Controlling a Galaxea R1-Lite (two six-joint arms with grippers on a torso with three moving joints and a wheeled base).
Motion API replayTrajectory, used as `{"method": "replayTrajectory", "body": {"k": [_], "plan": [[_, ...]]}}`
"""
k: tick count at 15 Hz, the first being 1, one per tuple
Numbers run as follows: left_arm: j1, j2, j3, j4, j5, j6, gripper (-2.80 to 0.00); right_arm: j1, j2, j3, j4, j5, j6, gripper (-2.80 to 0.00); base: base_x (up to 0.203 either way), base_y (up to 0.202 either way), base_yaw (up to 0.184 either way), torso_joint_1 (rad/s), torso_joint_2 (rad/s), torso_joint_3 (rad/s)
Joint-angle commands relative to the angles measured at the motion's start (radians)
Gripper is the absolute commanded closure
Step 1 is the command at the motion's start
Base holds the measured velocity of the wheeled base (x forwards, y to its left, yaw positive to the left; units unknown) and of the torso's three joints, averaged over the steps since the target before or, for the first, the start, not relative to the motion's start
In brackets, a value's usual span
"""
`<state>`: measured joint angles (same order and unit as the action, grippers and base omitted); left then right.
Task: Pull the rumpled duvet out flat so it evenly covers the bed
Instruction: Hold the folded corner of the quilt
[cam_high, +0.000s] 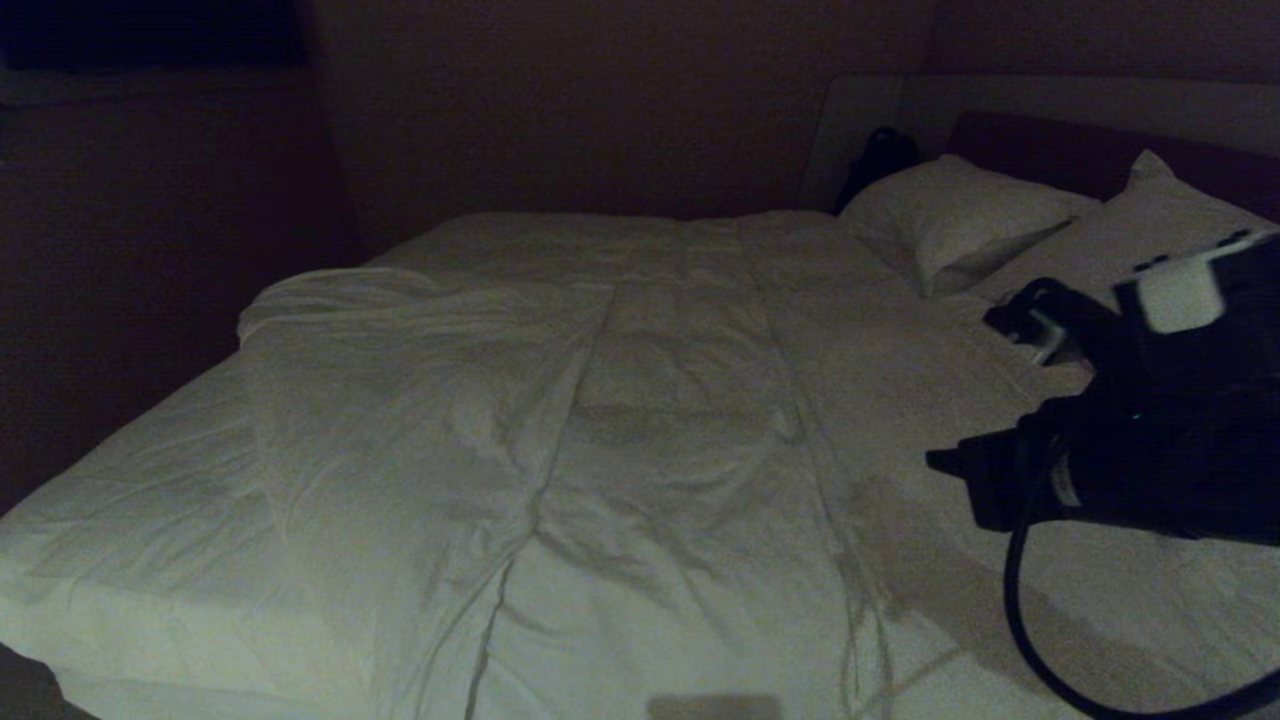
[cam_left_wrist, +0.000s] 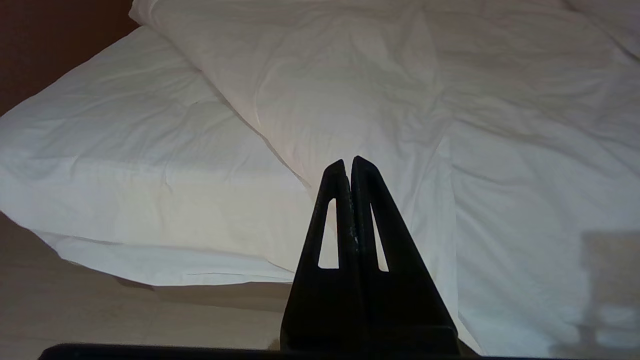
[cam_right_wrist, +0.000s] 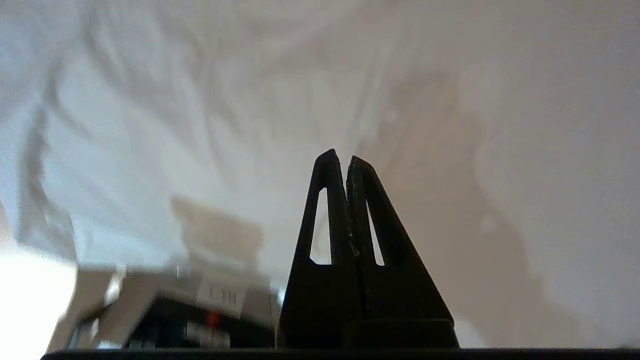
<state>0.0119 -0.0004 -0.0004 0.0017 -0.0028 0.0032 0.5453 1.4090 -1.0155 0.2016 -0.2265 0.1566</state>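
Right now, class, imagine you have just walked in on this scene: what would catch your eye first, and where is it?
First, the duvet: a big white creased cover lying on the bed, its left edge folded back so a strip of bare sheet shows on that side. Next, the robot's dark right arm with a looping cable, looming over the bed's right side. Two white pillows lie against the headboard at the far right.

Head camera overlooks the bed (cam_high: 150, 560); wrist cameras hover close (same bedding).
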Motion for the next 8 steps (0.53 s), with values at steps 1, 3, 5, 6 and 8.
{"method": "replayTrajectory", "body": {"k": [1,3,5,6,8], "plan": [[0.000,0.000,0.000,0.000,0.000,0.000,0.00,-0.002,-0.121,-0.004,-0.001,-0.036,-0.013,0.00,0.000,0.000,0.000,0.000,0.00,0.000],[0.000,0.000,0.000,0.000,0.001,0.000,0.00,-0.004,-0.166,-0.002,-0.002,-0.039,-0.049,0.00,0.000,0.000,0.000,0.000,0.00,0.000],[0.000,0.000,0.000,0.000,0.000,0.000,0.00,-0.010,-0.177,-0.001,-0.002,-0.039,-0.056,0.00,0.000,0.000,0.000,0.000,0.00,0.000],[0.000,0.000,0.000,0.000,0.000,-0.001,0.00,-0.018,-0.181,0.000,-0.002,-0.038,-0.064,0.00,0.000,0.000,0.000,0.000,0.00,0.000],[0.000,0.000,0.000,0.000,0.001,0.000,0.00,-0.019,-0.197,0.005,-0.002,-0.037,-0.081,0.00,0.000,0.000,0.000,0.000,0.00,0.000]]}}
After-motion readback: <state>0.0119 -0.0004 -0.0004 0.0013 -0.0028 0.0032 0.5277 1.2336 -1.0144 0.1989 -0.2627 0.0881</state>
